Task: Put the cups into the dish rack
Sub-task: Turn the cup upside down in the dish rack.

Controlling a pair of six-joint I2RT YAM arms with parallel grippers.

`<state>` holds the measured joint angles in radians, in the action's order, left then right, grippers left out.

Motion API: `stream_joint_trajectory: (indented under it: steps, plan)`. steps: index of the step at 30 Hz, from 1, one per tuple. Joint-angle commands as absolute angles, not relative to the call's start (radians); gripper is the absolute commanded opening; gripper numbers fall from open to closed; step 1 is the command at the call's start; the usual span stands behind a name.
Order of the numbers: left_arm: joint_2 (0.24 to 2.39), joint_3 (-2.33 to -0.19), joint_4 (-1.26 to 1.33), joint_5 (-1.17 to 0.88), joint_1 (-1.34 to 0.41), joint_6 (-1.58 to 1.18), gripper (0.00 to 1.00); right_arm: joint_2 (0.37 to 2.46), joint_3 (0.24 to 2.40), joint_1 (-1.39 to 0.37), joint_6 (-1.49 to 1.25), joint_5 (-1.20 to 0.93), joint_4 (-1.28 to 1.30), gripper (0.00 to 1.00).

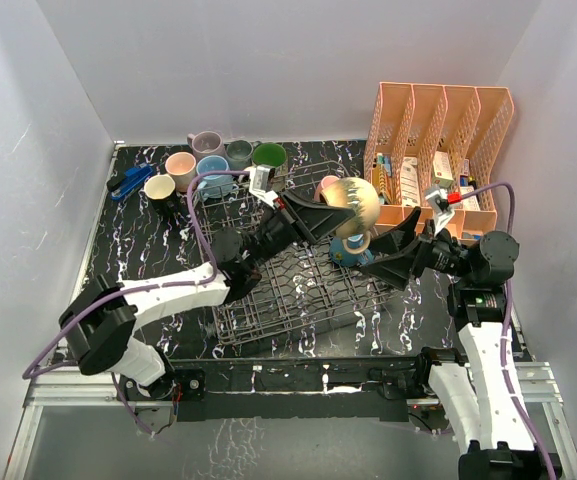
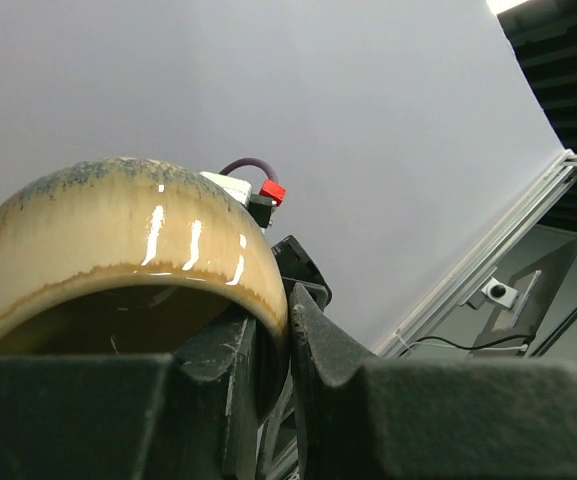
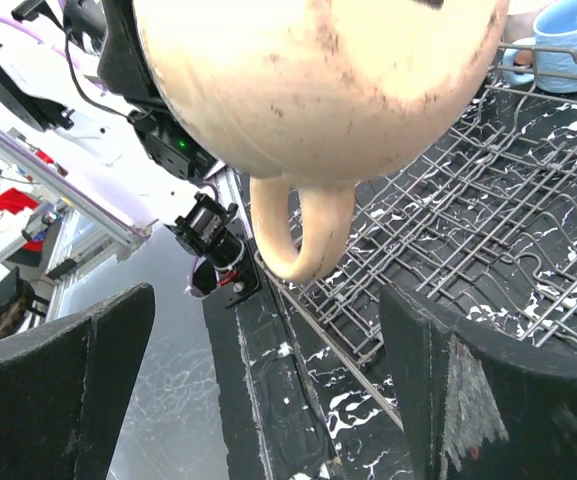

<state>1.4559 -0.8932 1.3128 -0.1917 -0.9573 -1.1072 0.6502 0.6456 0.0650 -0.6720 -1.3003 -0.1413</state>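
Hanging over the right part of the rack (image 1: 268, 300), at the centre of the top view, the cream mug (image 1: 356, 203) is pinched by its rim in the left gripper (image 1: 320, 215). One finger is inside and one outside, so the jaws are narrow on the wall. This looks like a handover to the right gripper. Next the right gripper must close on the mug's handle before the left lets go. The right gripper (image 1: 393, 250) sits just right of the mug, jaws wide, gripping nothing. More cups (image 1: 208, 160) wait at upper left.
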Motion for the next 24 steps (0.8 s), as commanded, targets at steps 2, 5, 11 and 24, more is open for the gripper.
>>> stream_joint_trajectory:
  steps: [2, 5, 11, 24]
  plan:
    - [1.491, -0.989, 1.578, -0.201, -0.967, -1.181, 0.0, 0.66, 0.616, 0.044, -0.993, -1.232, -0.49, 0.99]
    - [1.521, -1.021, 1.599, -0.213, -0.971, -1.201, 0.0, 0.672, 0.608, 0.039, -1.068, -1.194, -0.543, 0.99]
    - [1.544, -1.057, 1.601, -0.221, -0.984, -1.202, 0.0, 0.703, 0.562, 0.028, -1.208, -1.171, -0.683, 0.99]
    - [1.586, -1.077, 1.641, -0.211, -1.002, -1.213, 0.0, 0.721, 0.557, 0.017, -1.298, -1.119, -0.692, 0.76]
